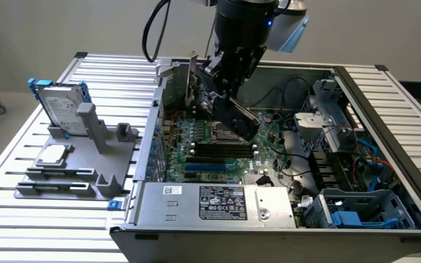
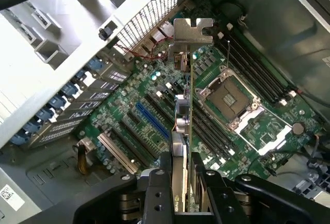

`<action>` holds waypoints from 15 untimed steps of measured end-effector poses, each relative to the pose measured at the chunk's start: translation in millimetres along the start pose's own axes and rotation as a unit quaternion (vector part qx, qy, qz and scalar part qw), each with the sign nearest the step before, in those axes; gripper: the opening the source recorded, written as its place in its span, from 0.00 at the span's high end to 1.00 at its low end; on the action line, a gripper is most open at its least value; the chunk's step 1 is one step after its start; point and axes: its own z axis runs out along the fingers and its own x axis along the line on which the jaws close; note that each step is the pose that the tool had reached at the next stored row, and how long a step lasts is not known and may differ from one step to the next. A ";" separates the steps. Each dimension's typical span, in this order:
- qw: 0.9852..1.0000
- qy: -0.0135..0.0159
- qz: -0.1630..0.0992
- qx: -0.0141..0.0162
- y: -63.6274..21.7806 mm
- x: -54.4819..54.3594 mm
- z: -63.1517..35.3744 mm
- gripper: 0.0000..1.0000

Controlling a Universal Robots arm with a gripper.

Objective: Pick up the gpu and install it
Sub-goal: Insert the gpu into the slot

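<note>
Slatted metal table [image 1: 115, 71] carries an open computer case [image 1: 269, 241]; the end effector [image 2: 181, 180] grips the gpu [image 2: 181, 121] edge-down above the motherboard [image 2: 242, 126]. Installation appears underway; seating likely demands aligning its edge with the blue slot [image 2: 152, 121].

A table [image 1: 28, 216] of pale metal slats is carrying the whole scene; an open computer case [image 1: 232, 245] is lying on its side across the middle and the exterior view's right part of the slats, its inside facing up; a grey moulded holder [image 1: 57, 189] is sitting on the table just beside the case, on the exterior view's left; a small blue piece [image 1: 112, 205] is resting on the slats between the holder's corner and the case.
</note>
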 end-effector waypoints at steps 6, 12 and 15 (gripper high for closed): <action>0.999 -0.004 -0.042 -0.006 -0.1 0.0 0.0 0.74; 0.997 -0.019 -0.071 -0.019 0.0 0.0 0.0 0.74; 0.996 -0.023 -0.088 -0.019 0.0 0.0 0.0 0.74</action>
